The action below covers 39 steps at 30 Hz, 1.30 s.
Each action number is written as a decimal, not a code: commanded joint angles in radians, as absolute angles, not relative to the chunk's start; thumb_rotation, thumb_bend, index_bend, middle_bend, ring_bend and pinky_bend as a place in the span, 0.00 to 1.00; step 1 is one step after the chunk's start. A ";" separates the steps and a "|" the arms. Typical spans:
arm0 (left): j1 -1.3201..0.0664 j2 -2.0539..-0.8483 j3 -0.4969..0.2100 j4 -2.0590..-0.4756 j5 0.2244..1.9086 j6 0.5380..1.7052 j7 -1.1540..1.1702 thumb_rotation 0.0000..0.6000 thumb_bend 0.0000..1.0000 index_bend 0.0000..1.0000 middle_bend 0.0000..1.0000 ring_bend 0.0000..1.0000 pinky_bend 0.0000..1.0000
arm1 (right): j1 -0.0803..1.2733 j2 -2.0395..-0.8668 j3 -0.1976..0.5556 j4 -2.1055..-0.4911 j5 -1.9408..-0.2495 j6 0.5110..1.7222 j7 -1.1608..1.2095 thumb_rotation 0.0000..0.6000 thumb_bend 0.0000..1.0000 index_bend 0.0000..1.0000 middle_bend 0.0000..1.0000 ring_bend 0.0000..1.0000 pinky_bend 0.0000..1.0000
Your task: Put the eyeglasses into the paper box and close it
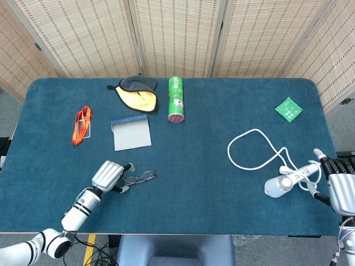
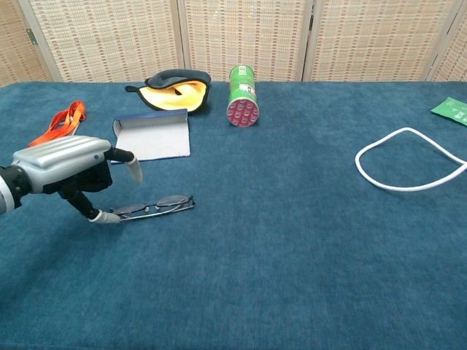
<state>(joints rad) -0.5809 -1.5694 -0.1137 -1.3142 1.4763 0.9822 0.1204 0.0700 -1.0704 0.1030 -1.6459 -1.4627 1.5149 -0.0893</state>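
The table (image 1: 199, 183) is covered edge to edge in dark teal felt, and behind it stand woven rattan screens (image 1: 177, 33) in pale wooden frames. Near the front left lie the eyeglasses (image 1: 140, 177), folded flat on the felt. The left hand (image 1: 109, 176) sits right at their left end, fingers apart, thumb tip down on the cloth beside the frame; it holds nothing that I can see. Behind them lies the paper box (image 1: 131, 133), open and flat, pale grey with a blue edge. Further back are an orange lanyard (image 1: 81, 124), a black and yellow pouch (image 1: 137, 91) and a green can (image 1: 176, 99) on its side. Off to the right a white cable (image 1: 252, 149) loops across the felt to a small white device (image 1: 277, 185). The right hand (image 1: 339, 188) hovers well above the table's edge, fingers spread and loose beside that device. A green card (image 1: 289, 108) lies far right.
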 commanded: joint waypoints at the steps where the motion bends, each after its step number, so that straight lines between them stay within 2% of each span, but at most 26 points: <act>1: -0.593 -1.587 -0.121 -1.298 1.453 0.969 0.122 1.00 0.20 0.40 1.00 0.91 1.00 | 0.069 -1.071 0.103 -1.643 -1.463 1.517 -0.086 1.00 0.28 0.10 0.22 0.29 0.20; 12: -0.612 -1.617 -0.152 -1.178 1.366 0.961 0.168 1.00 0.20 0.43 1.00 0.91 1.00 | 0.065 -1.073 0.104 -1.634 -1.465 1.524 -0.073 1.00 0.28 0.10 0.22 0.29 0.20; 18: -0.603 -1.577 -0.141 -1.251 1.369 0.968 0.102 1.00 0.21 0.44 1.00 0.91 1.00 | 0.062 -1.078 0.102 -1.629 -1.464 1.525 -0.070 1.00 0.28 0.10 0.22 0.30 0.20; 23: -0.607 -1.567 -0.115 -1.314 1.402 0.980 0.102 1.00 0.29 0.44 1.00 0.92 1.00 | 0.060 -1.076 0.099 -1.625 -1.468 1.524 -0.064 1.00 0.28 0.10 0.22 0.30 0.20; 27: -0.624 -1.580 -0.109 -1.340 1.405 0.970 0.127 1.00 0.31 0.44 1.00 0.92 1.00 | 0.057 -1.071 0.095 -1.624 -1.469 1.522 -0.055 1.00 0.28 0.10 0.22 0.30 0.20; 39: -0.664 -1.662 -0.118 -1.272 1.339 0.919 0.188 1.00 0.39 0.50 1.00 0.93 1.00 | 0.046 -1.075 0.089 -1.598 -1.470 1.527 -0.022 1.00 0.28 0.10 0.22 0.31 0.21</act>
